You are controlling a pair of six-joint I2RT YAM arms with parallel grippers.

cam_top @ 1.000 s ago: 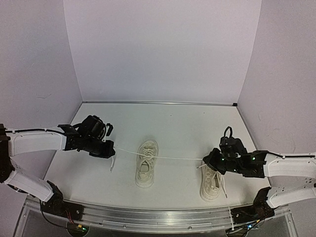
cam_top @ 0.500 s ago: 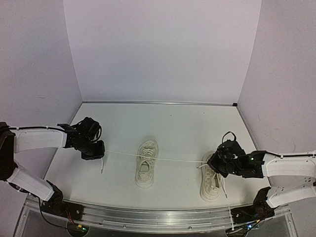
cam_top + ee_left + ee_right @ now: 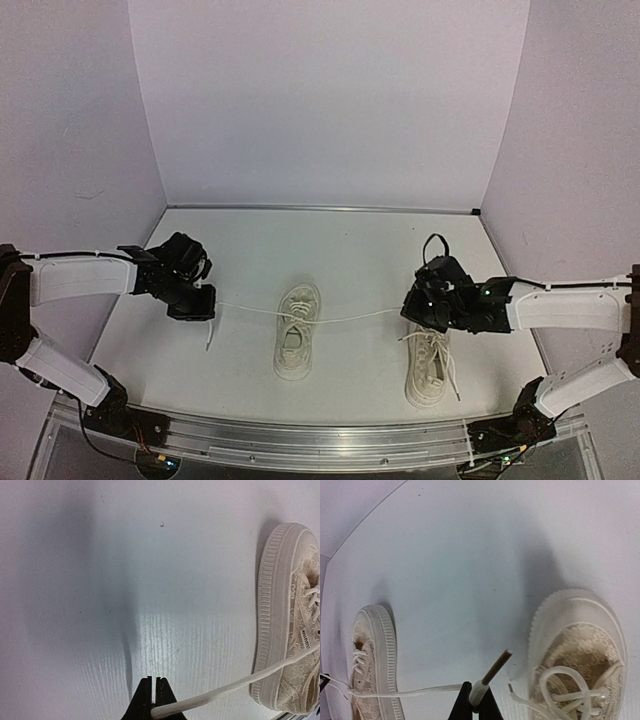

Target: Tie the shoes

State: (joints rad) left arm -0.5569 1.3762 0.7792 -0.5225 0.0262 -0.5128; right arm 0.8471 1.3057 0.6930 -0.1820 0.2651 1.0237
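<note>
Parts of both shoes are cut off in your wrist views. The left wrist camera catches only one ribbed side of the middle shoe (image 3: 280,630) at its right edge. The right wrist camera loses the heel of the right-hand shoe (image 3: 580,650) below its frame. Of each gripper you see only the black tips there.

The left gripper (image 3: 153,690) has its jaws pinched together on the lace (image 3: 220,691), which rises from them toward the middle shoe. The right gripper (image 3: 474,695) has its jaws closed on the other end of that lace, just behind its tip (image 3: 498,665). The tip is a stiff brownish stub that pokes out past the jaws.

From above, you see the lace strung in one nearly straight line from gripper to gripper, crossing the eyelets of the middle shoe. A short loose tail hangs below the left gripper. Whether the right gripper touches the toe of the right-hand shoe is hard to judge from above; it sits just beyond it.

Both shoes stand upright on the white desk (image 3: 360,250), toes pointing away from you, well apart. Their uppers are cream with a lacy woven pattern, and their thick pale soles have grooved edges. The right-hand shoe's own laces lie in slack loops on its upper. The desk has a faint ribbed sheen close up.
</note>
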